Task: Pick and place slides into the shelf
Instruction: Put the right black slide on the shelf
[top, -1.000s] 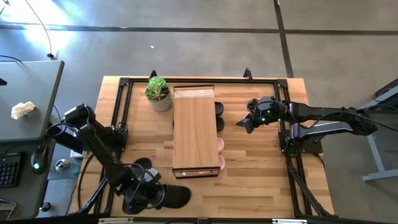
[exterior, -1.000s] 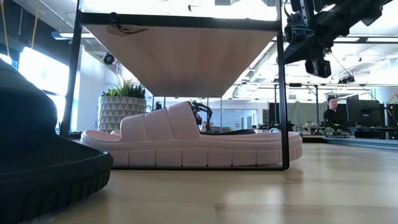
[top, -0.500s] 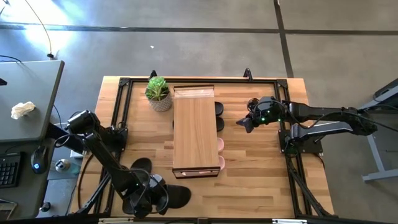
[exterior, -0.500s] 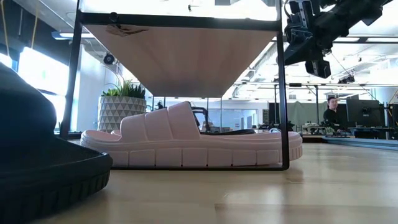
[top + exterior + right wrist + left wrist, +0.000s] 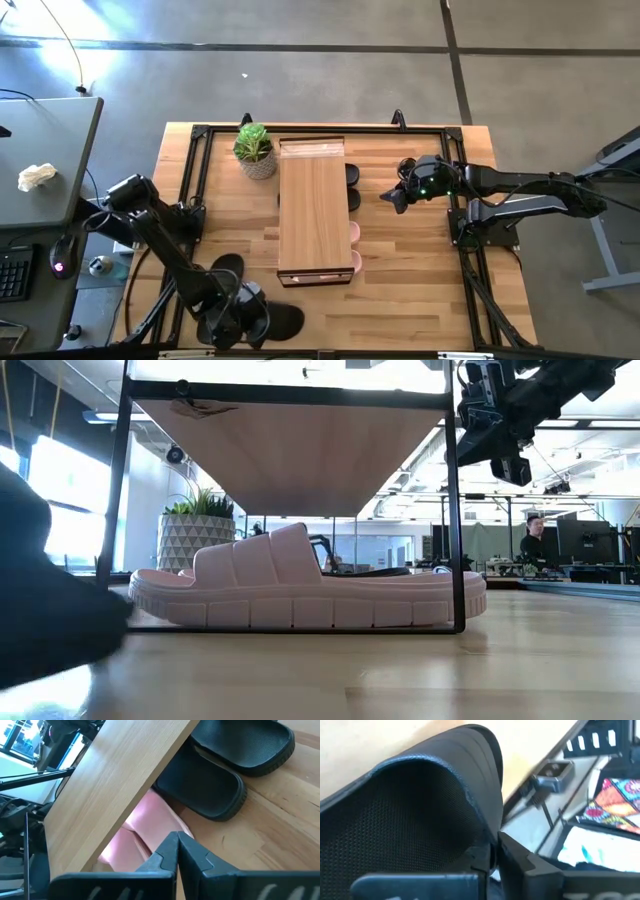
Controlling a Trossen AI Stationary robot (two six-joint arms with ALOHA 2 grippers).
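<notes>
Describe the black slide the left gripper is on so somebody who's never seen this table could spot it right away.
Start at the wooden shelf in the middle of the table, then go to the table's near-left corner. Two black slides lie there; the one meant, the black slide, sits nearest the table edge. Unlike its neighbour, the left gripper is shut on its strap.

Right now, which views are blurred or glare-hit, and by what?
Low view: a black slide fills the near corner as a soft dark blur, and window light glares behind it. Left wrist view: the strap is too close for sharpness. High view: bright glare on the floor at the top left.
</notes>
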